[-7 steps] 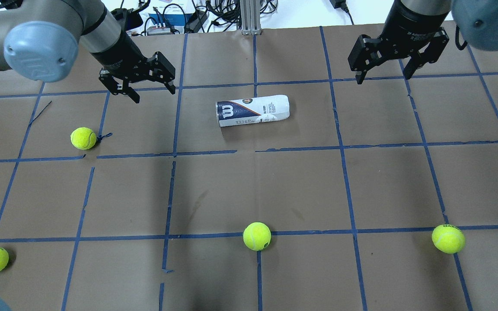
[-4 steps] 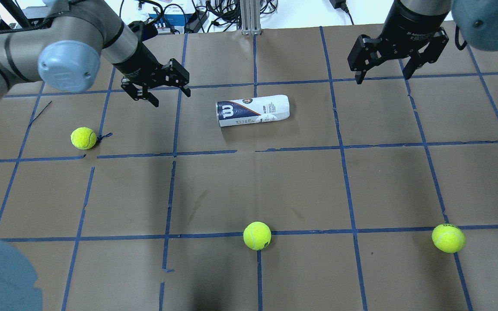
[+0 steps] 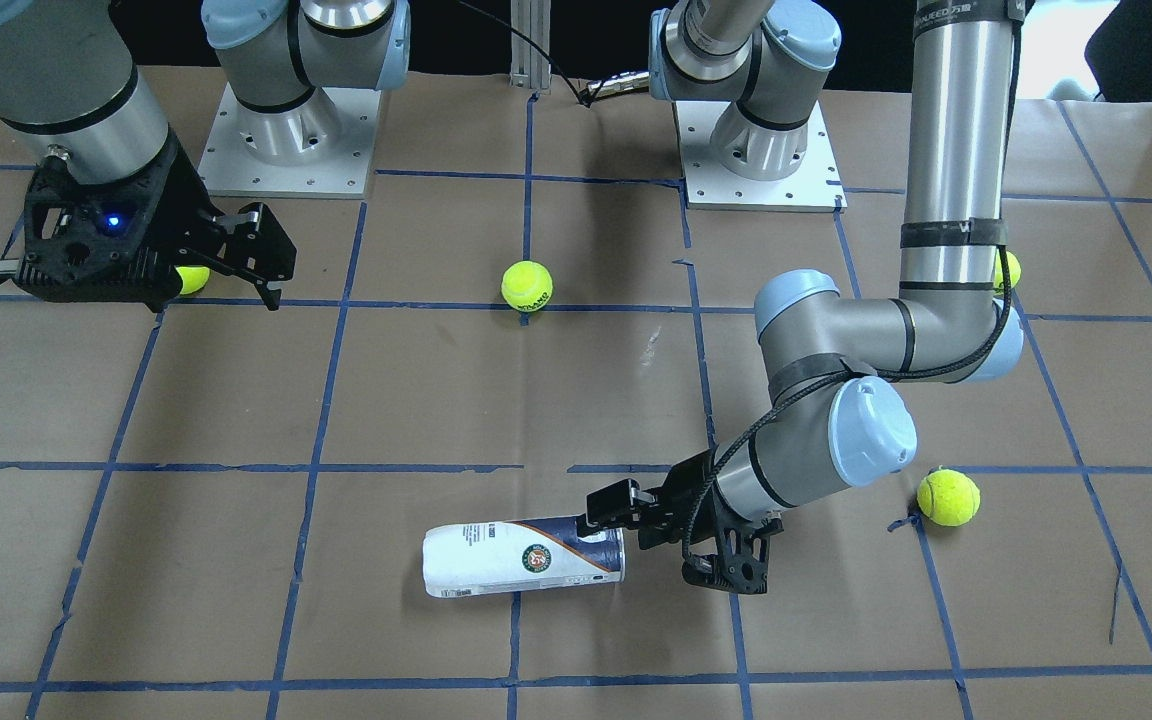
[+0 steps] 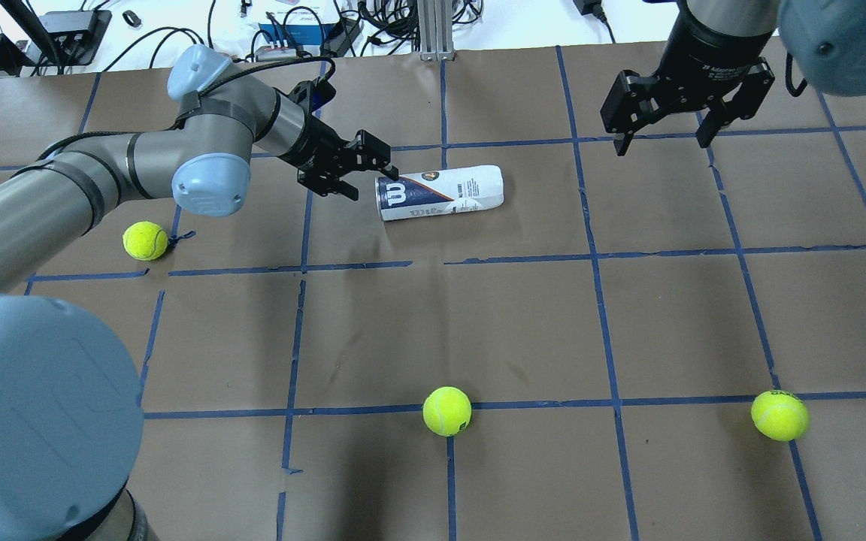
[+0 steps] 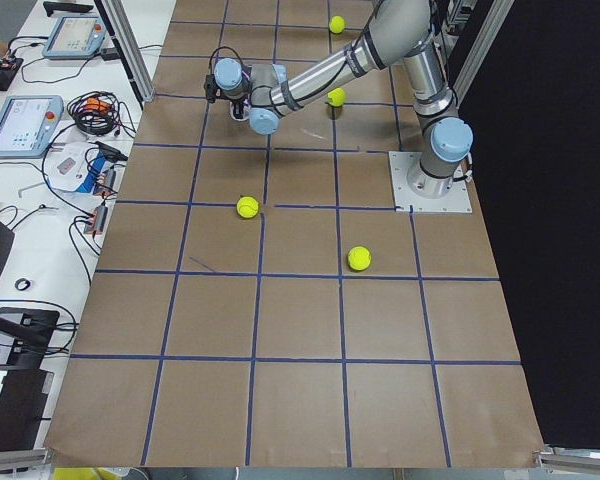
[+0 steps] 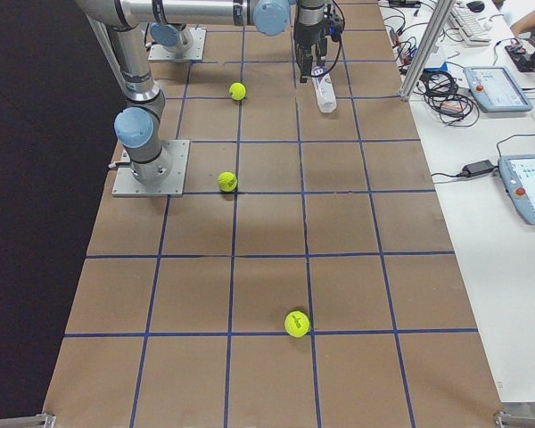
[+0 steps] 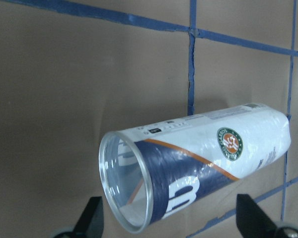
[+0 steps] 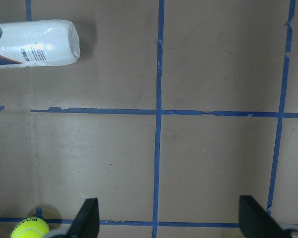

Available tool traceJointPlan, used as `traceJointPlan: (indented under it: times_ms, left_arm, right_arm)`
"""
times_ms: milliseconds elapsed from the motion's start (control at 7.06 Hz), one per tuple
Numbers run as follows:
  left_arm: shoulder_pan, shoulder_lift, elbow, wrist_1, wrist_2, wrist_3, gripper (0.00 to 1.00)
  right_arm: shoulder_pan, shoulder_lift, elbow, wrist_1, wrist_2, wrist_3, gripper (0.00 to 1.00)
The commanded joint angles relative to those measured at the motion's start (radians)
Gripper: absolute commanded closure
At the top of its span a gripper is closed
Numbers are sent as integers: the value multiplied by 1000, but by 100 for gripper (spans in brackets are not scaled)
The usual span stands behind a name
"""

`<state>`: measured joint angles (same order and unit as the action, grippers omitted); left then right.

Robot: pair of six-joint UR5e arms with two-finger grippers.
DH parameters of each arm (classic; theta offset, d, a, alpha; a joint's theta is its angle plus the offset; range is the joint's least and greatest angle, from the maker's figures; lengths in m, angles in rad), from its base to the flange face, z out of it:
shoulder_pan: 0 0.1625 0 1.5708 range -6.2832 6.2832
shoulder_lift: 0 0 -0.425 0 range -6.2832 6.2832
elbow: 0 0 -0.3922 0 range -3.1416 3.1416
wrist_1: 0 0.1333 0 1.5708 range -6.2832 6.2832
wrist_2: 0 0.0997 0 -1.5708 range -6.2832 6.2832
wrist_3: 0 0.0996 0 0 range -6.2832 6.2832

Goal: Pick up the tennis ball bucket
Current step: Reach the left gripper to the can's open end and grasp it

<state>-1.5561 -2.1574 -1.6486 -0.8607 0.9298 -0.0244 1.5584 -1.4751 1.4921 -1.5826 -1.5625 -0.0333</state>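
Jaws of the left gripper (image 4: pixel 371 178) stand spread wide, just beside the metal-rimmed end of the slim, clear-plastic, cylindrical tennis ball bucket (image 4: pixel 440 193) with white-and-navy label, without clamping it. The bucket lies on its side on the brown, paper-covered, blue-taped table (image 4: pixel 523 323). The right gripper (image 4: pixel 661 144) hangs with jaws apart, well away from the bucket.

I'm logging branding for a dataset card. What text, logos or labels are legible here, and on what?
"W": navy end of the tennis ball bucket.
"ALL COURT": its white part, barely legible.
The round emblem and fine print on it: too small to read.
Print on the middle tennis ball: blurred.
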Motion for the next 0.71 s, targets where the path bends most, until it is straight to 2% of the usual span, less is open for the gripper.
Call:
traceJointPlan:
  times_ms: [0, 142, 425, 567]
  left_arm:
    - [-7, -28, 0, 19, -86, -22, 30]
    - [-7, -30, -2, 20, -88, -32, 65]
    - [-16, 5, -2, 25, -126, -113, 96]
    - [-33, 54, 0, 26, -131, -199, 100]
  right_arm:
    - [2, 1, 4, 1, 1, 27, 0]
    - [0, 1, 5, 1, 1, 27, 0]
    - [2, 2, 5, 0, 2, 29, 0]
    - [2, 2, 5, 0, 2, 27, 0]
